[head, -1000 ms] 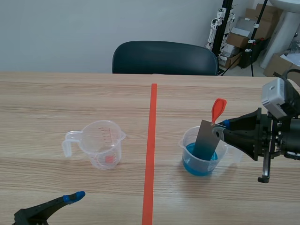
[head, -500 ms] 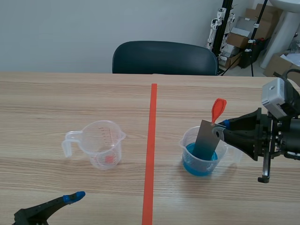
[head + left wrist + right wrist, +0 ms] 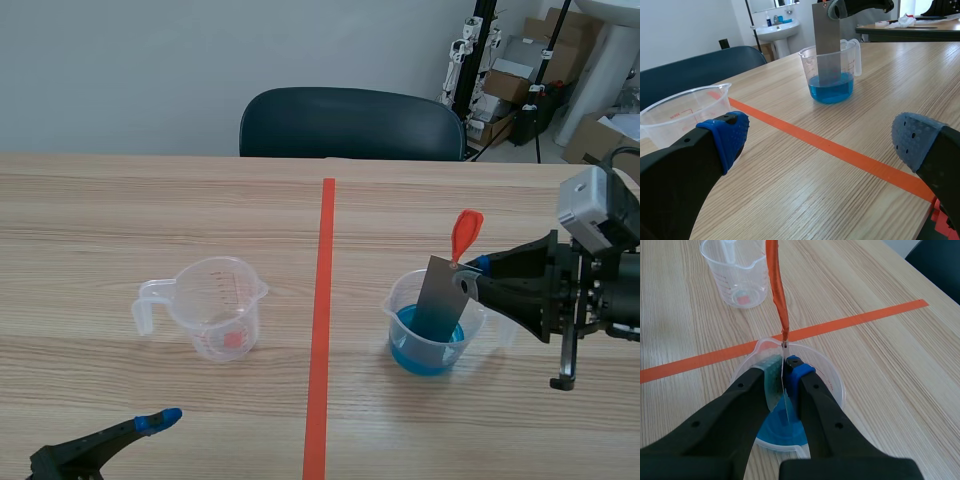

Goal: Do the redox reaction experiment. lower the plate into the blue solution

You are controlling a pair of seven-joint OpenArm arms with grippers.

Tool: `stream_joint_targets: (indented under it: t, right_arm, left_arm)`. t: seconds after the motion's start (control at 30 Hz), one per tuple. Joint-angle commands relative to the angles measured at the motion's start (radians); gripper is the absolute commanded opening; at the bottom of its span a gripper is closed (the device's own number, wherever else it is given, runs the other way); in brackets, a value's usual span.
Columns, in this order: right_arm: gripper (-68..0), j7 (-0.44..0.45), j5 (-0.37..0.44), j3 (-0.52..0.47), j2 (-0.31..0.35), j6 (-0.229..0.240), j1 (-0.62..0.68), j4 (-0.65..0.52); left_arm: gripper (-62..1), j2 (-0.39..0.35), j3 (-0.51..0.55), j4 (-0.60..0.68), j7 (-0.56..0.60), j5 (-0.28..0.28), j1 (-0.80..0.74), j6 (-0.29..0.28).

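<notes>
The right gripper pinches the grey plate upright in the beaker right of the tape, its lower edge already in the blue solution, so little lowering seems left, while the left gripper gapes wide, near left.

Right arm comes in level from the right, jaws pointing left and pinched tight on a thin plate. Left arm lies low at the near left. Its jaws are spread wide, blue pads bare.
</notes>
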State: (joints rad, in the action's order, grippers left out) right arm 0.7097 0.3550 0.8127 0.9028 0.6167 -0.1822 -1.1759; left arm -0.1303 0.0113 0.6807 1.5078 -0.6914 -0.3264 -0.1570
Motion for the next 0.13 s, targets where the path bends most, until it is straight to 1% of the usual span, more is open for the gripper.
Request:
stream_joint_targets:
  t: [0.0,0.1]
  right_arm:
    - [-67.1,0.011,0.011,-0.014,0.003,0.0,-0.012,-0.003]
    - [-67.1,0.011,0.011,-0.014,0.003,0.0,-0.012,-0.003]
  left_arm:
    - [-0.7,-0.001,-0.001,0.013,0.046,0.007,-0.003,0.004]
    - [-0.7,-0.001,-0.001,0.013,0.046,0.007,-0.003,0.004]
